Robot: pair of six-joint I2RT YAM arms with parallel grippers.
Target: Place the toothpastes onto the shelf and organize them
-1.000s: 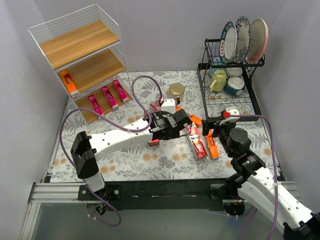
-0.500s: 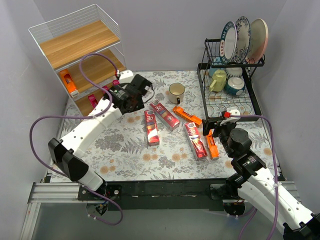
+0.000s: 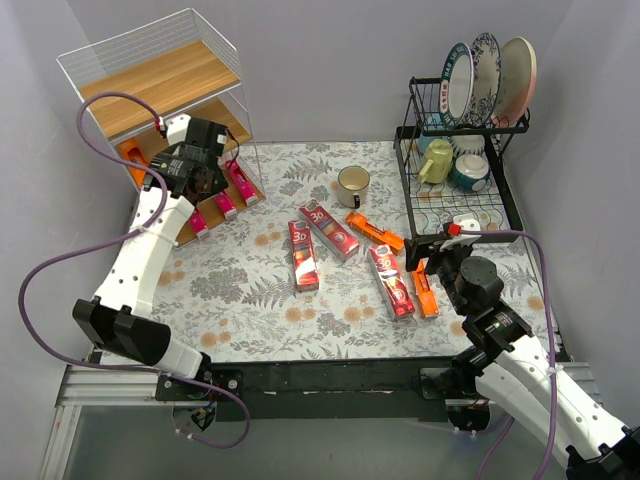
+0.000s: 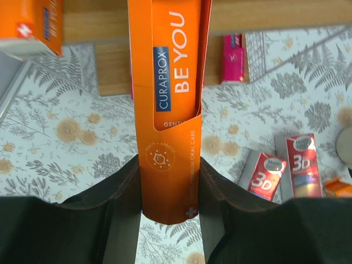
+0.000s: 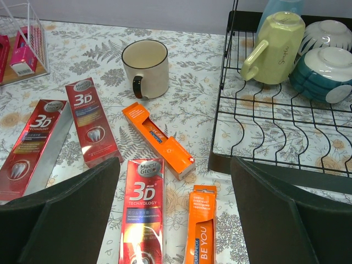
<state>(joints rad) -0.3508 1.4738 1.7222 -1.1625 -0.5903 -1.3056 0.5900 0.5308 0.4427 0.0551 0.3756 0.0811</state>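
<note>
Upper left in the top view, at the shelf (image 3: 165,75), the left jaws pinch the lower end of an orange carton (image 4: 170,82). Lower right, the right jaws hang spread above the bench (image 3: 250,290), over a red 3D carton (image 5: 142,209).

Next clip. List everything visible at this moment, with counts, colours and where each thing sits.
shelf: one, white wire with wooden boards, back left
shelved orange carton: one, orange, middle tier
pink cartons: three, magenta, bottom tier
held orange carton: one, orange, at the shelf front
loose orange cartons: two, orange, table centre-right
3D cartons: three, dark red, table centre
cream mug: one, cream, behind the cartons
tablecloth: one, pale floral
dish rack: one, black wire, back right
plates: three, patterned, upright atop the rack
green mug: one, yellow-green, inside the rack
left gripper: jaws shut on the held orange carton
right gripper: jaws open, above the loose cartons
</note>
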